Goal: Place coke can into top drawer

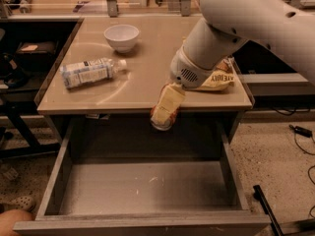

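My gripper [165, 108] hangs just past the table's front edge, over the back of the open top drawer [147, 191]. It is shut on the coke can [160, 125]. The pale fingers [168, 101] cover most of the can, so only its reddish side and silver lower end show. The can is tilted and held in the air above the drawer, touching neither the table nor the drawer. The drawer is a wide, shallow grey tray with a scuffed bottom, pulled fully out towards me, with nothing in it.
On the tan tabletop [147, 85] lie a clear white-labelled plastic bottle [88, 72] on its side at the left, a white bowl [121, 37] at the back and a snack bag [220, 77] at the right under my arm. A black bar [266, 208] stands by the drawer's front right corner.
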You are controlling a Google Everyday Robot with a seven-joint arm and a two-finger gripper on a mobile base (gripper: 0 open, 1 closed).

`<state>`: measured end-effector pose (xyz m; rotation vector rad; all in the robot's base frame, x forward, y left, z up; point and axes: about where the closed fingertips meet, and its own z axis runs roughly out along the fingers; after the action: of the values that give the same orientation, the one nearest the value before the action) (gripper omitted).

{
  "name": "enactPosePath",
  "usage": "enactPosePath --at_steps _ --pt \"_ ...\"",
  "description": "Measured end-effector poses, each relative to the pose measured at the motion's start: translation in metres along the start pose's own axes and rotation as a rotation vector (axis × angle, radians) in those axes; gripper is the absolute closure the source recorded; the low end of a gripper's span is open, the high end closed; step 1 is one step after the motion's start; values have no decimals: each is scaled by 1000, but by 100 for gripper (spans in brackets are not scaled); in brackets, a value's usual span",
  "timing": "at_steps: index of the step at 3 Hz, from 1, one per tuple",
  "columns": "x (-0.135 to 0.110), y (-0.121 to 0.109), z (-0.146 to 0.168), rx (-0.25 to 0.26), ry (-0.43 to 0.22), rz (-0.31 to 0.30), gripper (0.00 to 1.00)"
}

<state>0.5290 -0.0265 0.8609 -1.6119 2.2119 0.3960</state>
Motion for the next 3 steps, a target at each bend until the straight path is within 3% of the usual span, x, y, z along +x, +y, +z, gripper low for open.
enactPosePath --at_steps 2,3 --pt "26 65 26 -14 -9 122 100" --pt "26 65 26 -14 -9 122 100"
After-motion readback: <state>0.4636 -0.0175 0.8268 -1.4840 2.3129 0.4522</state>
